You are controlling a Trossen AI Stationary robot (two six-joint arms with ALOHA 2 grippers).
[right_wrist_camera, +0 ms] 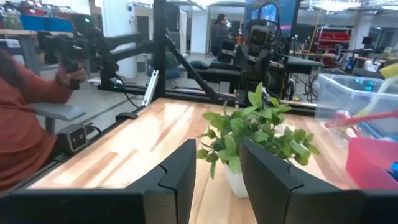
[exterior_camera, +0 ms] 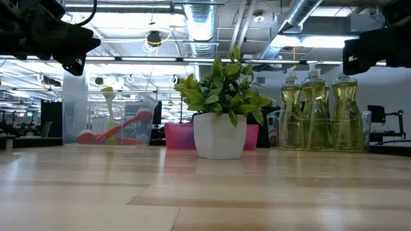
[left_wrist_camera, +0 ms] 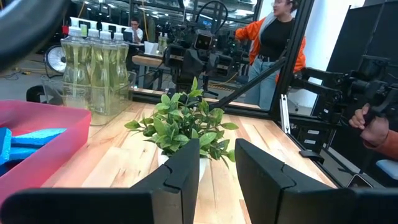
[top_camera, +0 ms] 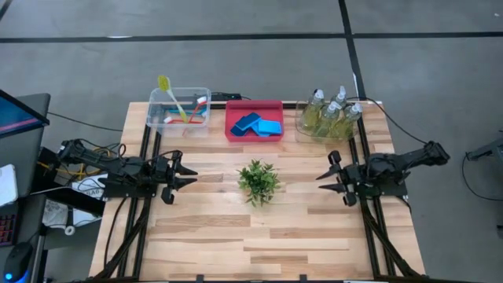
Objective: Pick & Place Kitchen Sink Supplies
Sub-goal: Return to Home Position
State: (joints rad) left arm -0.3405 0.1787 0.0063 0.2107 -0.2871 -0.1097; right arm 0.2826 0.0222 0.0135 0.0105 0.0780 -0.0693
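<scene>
Plant sits nearest, mid-table; your left gripper hovers left of it, fingers spread, empty; along the far edge you have brushes in clear bin, blue sponges in pink bin, pump bottles in second clear bin; your right gripper hovers right of plant, fingers spread, empty.

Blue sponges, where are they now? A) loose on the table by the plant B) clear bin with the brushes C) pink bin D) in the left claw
C: the high view shows the blue sponges lying inside the pink bin.
</scene>
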